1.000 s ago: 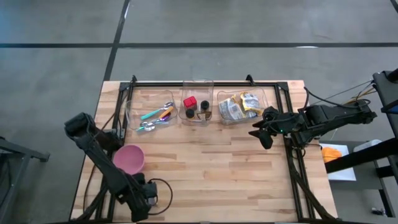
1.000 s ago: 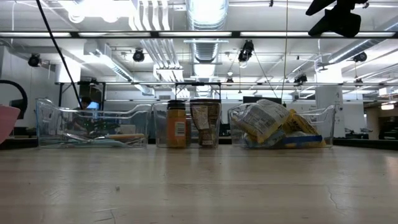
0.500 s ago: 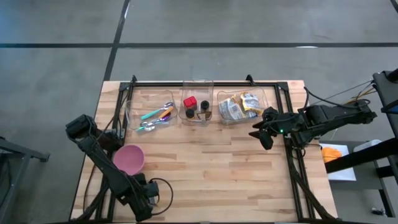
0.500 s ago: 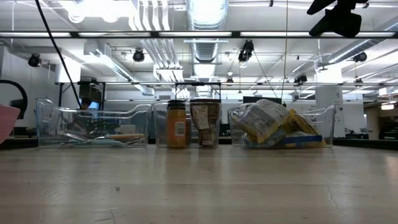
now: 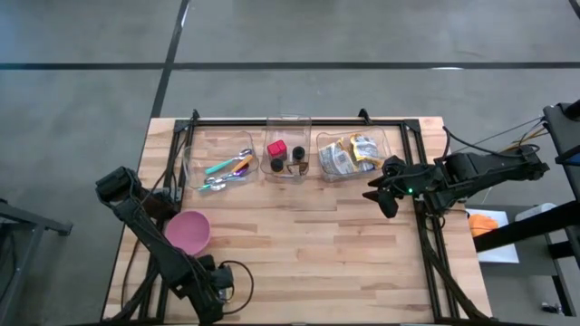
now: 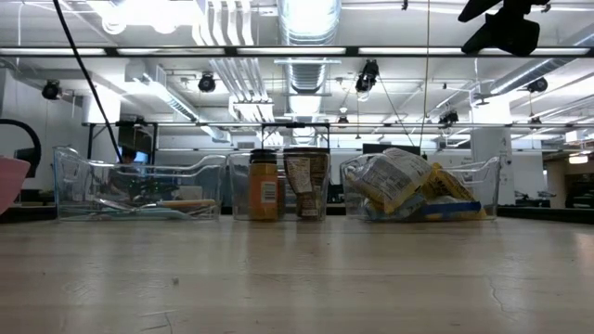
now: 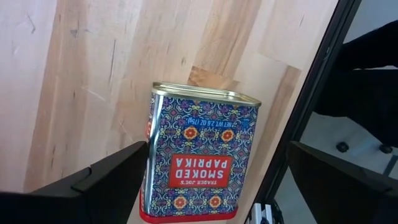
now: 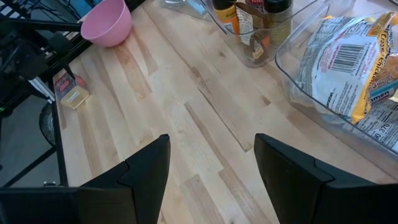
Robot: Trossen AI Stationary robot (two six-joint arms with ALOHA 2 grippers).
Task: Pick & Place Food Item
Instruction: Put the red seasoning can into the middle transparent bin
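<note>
Down at the near left corner of the wooden table (image 5: 317,244), the left gripper (image 7: 205,180) has its fingers spread as wide as they go, one on each side of a smoked paprika tin (image 7: 199,158) that lies flat on the boards close to the table's edge; neither finger touches it, so nothing is held. From above, that arm folds over the table's left edge, beside a pink bowl (image 5: 188,231). Across the table, the right gripper (image 5: 379,192) hangs in the air over the right side, just off the near right corner of the bin of snack packets (image 5: 349,154); its fingers (image 8: 146,168) stand partly open with only bare wood between them, gripping nothing. Three clear bins line the far edge: spoons (image 5: 225,169) on the left, spice jars (image 5: 288,156) in the middle, the packets on the right. Seen from the right wrist, the tin (image 8: 72,89) lies well apart from the bowl (image 8: 109,22)
</note>
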